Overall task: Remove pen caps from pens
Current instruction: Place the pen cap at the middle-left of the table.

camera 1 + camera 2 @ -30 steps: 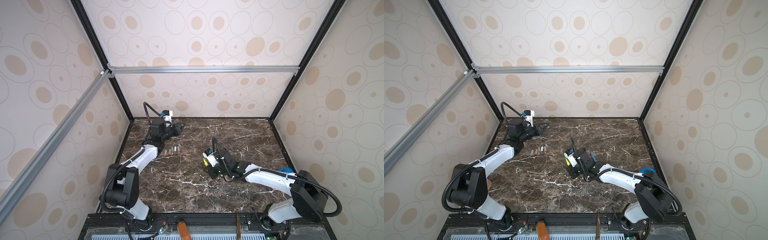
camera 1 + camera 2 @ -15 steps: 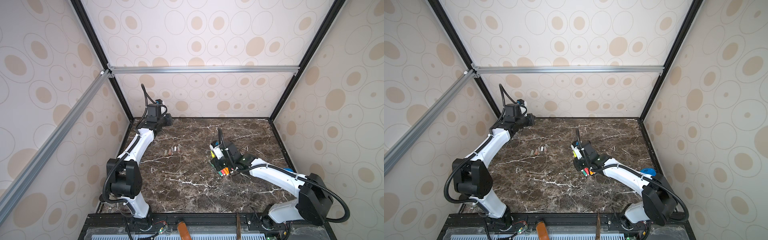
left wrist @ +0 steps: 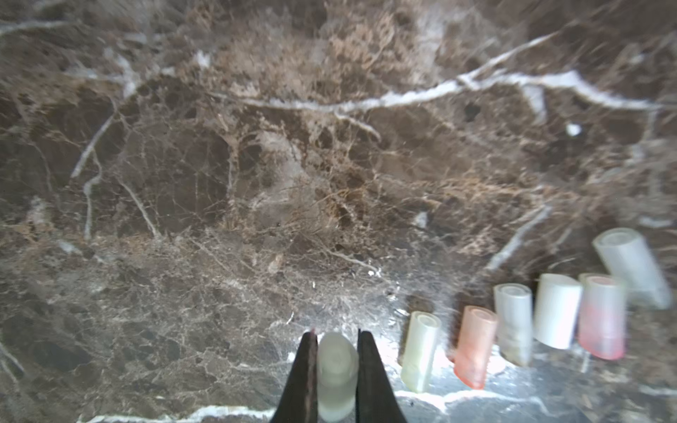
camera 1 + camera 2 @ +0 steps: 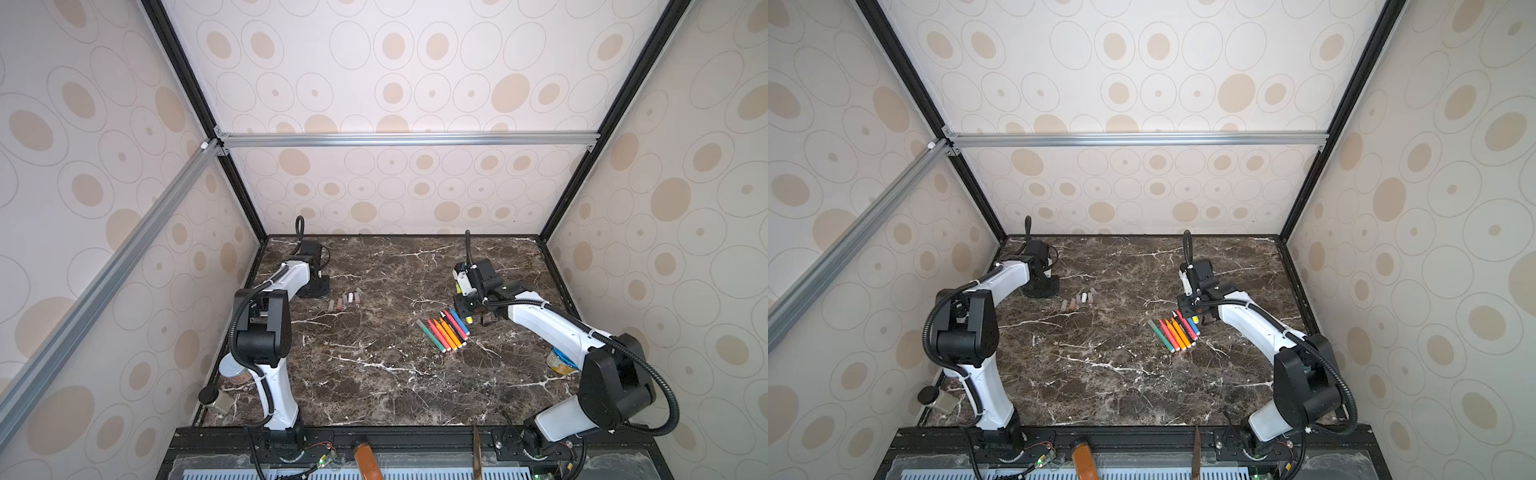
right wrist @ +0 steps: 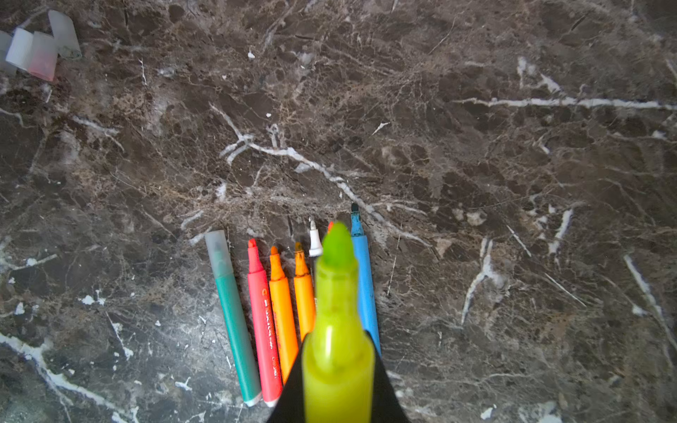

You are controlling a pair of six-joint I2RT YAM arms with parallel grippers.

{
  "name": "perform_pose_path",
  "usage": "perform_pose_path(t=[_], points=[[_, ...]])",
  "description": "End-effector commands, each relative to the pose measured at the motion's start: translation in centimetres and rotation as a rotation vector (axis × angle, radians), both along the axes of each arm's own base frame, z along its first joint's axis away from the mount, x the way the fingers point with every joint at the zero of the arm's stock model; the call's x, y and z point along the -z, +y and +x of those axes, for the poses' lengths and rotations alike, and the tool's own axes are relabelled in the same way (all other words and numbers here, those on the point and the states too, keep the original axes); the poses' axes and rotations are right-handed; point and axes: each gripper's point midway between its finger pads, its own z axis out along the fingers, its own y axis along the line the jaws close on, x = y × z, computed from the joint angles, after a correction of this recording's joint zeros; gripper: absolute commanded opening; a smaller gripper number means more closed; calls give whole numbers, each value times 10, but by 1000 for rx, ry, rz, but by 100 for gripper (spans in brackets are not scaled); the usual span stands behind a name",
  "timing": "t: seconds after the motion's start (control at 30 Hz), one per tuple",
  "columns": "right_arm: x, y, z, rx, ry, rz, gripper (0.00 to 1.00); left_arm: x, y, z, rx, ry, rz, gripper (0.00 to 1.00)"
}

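Yellow pen point(image 5: 339, 329) sits clamped in your right pincer point(image 5: 337, 338), cap point(image 3: 337, 370) in your left pincer point(image 3: 337, 338); set both down, green pen point(image 5: 234, 315) next.

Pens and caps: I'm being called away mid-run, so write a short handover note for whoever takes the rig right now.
Left tool: shut on a whitish cap, next to the cap row.
Right tool: shut on the yellow pen, tip bare, above the pen row.
Caps: six loose caps lie in a row on the table.
Pens: the red pen, orange pens and blue pen lie side by side, uncapped. The green pen at the row's end has its cap on.
Left: set down the held cap and yellow pen, then uncap the green pen.
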Motion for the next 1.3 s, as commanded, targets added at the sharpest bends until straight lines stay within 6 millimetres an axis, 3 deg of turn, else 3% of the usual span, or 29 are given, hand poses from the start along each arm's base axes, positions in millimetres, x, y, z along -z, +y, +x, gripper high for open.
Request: perform_pose_path(t=[0.0, 0.17, 0.4, 0.6, 0.87, 1.03, 1.27], points=[[3, -2, -5, -6, 33, -12, 0, 8, 0, -5, 31, 44, -4, 0], [6, -1, -10, -11, 53, -4, 0, 20, -18, -4, 53, 30, -106, 0], [11, -5, -8, -1, 67, -37, 0, 37, -27, -10, 75, 72, -154, 1], [34, -13, 13, 12, 128, -141, 0, 41, -28, -18, 84, 94, -160, 4], [37, -34, 41, 64, 132, -162, 0, 37, -33, -19, 100, 90, -179, 13], [32, -23, 35, 28, 148, -100, 0, 34, -37, -20, 108, 85, -195, 20], [27, 2, 8, -70, 167, 14, 0, 29, -37, -19, 108, 80, -196, 26]])
